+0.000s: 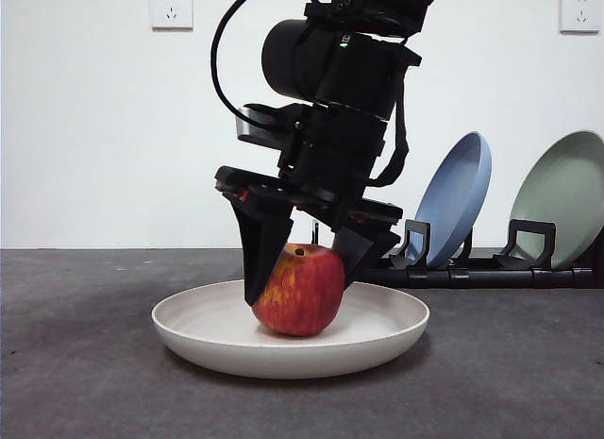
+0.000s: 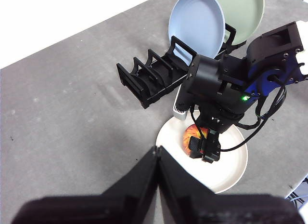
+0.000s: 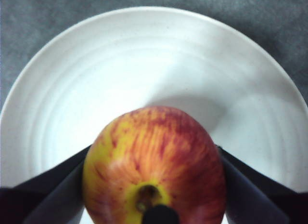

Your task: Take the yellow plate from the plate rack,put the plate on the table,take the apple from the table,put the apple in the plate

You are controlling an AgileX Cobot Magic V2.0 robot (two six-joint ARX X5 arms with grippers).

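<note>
The apple [image 1: 300,293] sits in the middle of the cream yellow plate [image 1: 208,330], which lies flat on the dark grey table [image 1: 75,363]. My right gripper [image 1: 300,290] comes down from above with its jaws against both sides of the apple. The right wrist view shows the apple [image 3: 154,161] between the jaws over the plate [image 3: 144,65]. My left gripper [image 2: 157,151] is shut and empty, held high over the table, away from the plate [image 2: 226,166] and the apple [image 2: 192,134]. The black plate rack [image 1: 472,274] stands behind the plate.
A blue plate [image 1: 458,198] and a pale green plate [image 1: 566,198] stand upright in the rack's right end. The rack's near slots [image 2: 149,82] hold nothing. Bare table lies left of the plate and in front of it.
</note>
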